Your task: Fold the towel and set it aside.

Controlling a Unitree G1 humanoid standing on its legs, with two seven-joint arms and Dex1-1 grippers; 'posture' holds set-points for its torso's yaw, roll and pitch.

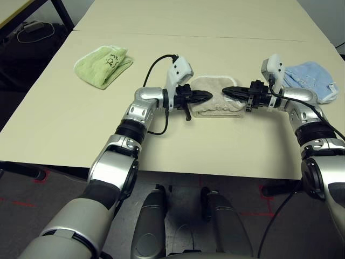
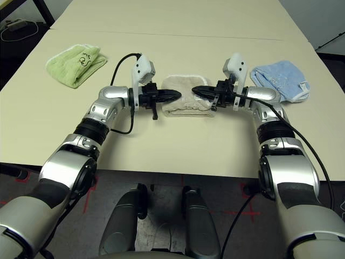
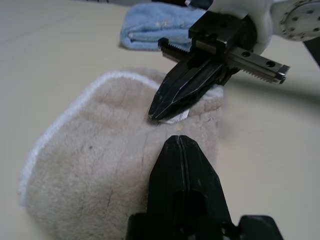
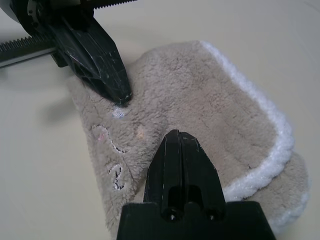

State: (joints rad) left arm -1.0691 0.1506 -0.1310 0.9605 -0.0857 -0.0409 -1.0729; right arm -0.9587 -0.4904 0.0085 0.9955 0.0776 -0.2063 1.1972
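Broad cream desk (image 1: pixel 64 135), dark floor beyond its left edge. Silver forearms bent inward over the middle, tips facing each other. Left pincer (image 1: pixel 207 96) closed, empty; right pincer (image 1: pixel 226 91) closed, empty, both poised just above the towel (image 1: pixel 215 102). Beige, folded, white-edged, small script logo showing, lying mid-desk between green towel (image 1: pixel 102 65) and blue towel (image 1: pixel 310 80).
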